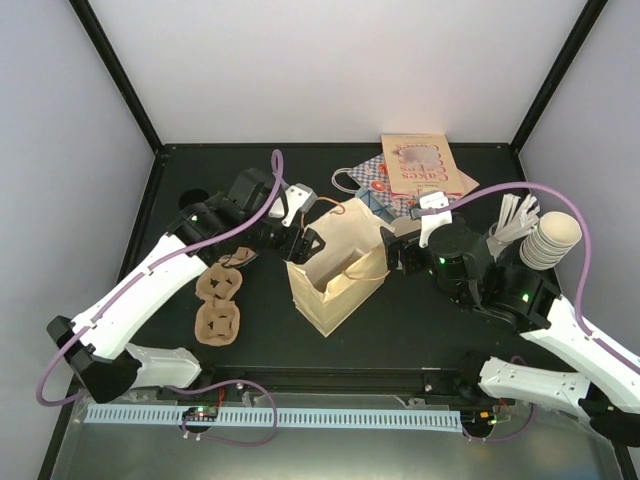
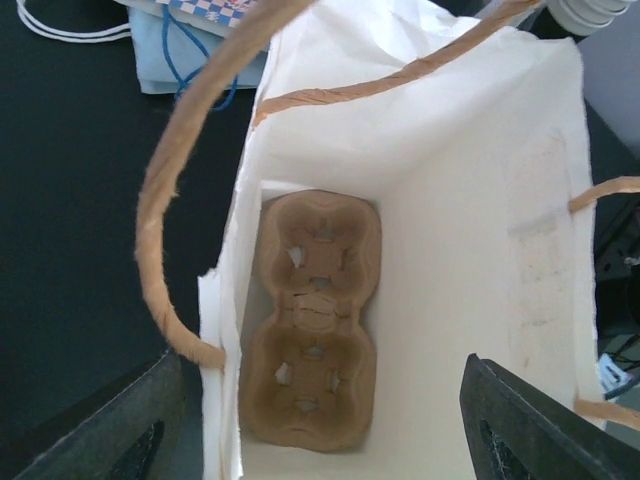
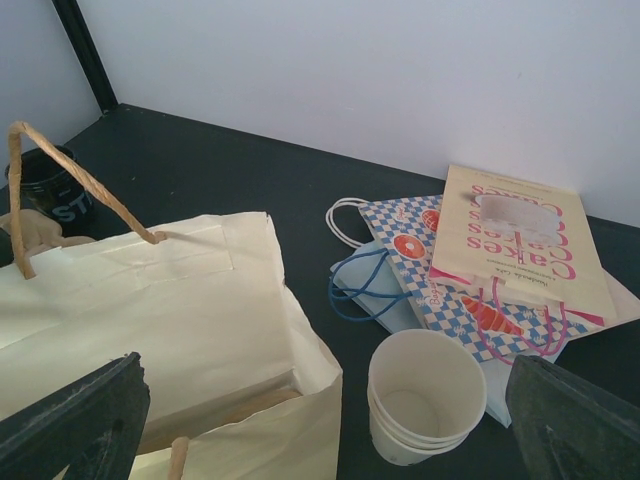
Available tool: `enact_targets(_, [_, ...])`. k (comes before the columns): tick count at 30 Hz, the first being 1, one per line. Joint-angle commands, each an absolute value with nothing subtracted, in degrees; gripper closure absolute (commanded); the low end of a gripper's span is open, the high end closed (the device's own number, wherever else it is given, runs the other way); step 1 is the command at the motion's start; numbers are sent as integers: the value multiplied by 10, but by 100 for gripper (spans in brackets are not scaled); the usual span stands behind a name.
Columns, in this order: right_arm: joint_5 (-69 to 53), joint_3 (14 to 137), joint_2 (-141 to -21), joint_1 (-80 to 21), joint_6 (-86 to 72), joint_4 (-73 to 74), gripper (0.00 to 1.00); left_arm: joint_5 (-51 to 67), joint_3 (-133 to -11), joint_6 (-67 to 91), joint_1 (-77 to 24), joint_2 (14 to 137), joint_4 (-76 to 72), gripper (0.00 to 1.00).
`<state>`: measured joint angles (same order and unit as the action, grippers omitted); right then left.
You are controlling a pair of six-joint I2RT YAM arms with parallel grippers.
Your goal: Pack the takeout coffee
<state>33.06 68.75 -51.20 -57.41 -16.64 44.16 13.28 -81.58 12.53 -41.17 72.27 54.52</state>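
Note:
The tan paper bag (image 1: 335, 268) stands open at the table's middle. In the left wrist view one brown cup carrier (image 2: 312, 320) lies flat on the bag's bottom. My left gripper (image 1: 305, 243) hovers over the bag's mouth (image 2: 320, 365), open and empty, with one finger (image 2: 110, 425) outside the bag's wall. My right gripper (image 1: 392, 248) is at the bag's right edge (image 3: 325, 365), open and empty. The lidded takeout coffee does not show in any view. A black cylinder with white lettering (image 3: 45, 190) stands beyond the bag; I cannot tell what it is.
Two brown carriers (image 1: 218, 302) lie left of the bag. A stack of lidless cups (image 3: 425, 395) stands just right of the bag. Another cup stack (image 1: 550, 240) is at the far right. Flat printed bags (image 1: 415, 168) lie at the back.

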Motion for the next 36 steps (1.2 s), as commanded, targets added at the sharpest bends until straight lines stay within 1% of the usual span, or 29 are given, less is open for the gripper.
enact_targets(1, [338,700,-508,-571,-171,440,0,80,-857,116,-416,740,573,24])
enact_targets(3, [337,699,-507,-571,-171,442,0,51,-871,116,-416,754,592,26])
enact_targets(9, [332,695,-504,-571,-172,441,0,36,-868,108,-415,763,590,34])
enact_targets(11, [330,697,-504,-571,-172,442,0,41,-875,109,-415,774,596,39])
enact_targets(16, [328,697,-507,-571,-171,444,0,62,-888,106,-415,800,599,45])
enact_targets(19, [317,701,-514,-571,-173,451,0,65,-892,103,-415,813,603,51])
enact_targets(23, [275,717,-533,-571,-166,472,1,28,-898,108,-415,821,612,80])
enact_targets(26, [274,745,-565,-571,-174,511,1,16,-895,96,-415,817,604,98])
enact_targets(31, [307,776,-593,-571,-198,545,1,-6,-910,62,-415,802,593,98])
enact_targets(36, [304,770,-592,-568,-209,541,1,-43,-893,-23,-416,770,560,98])
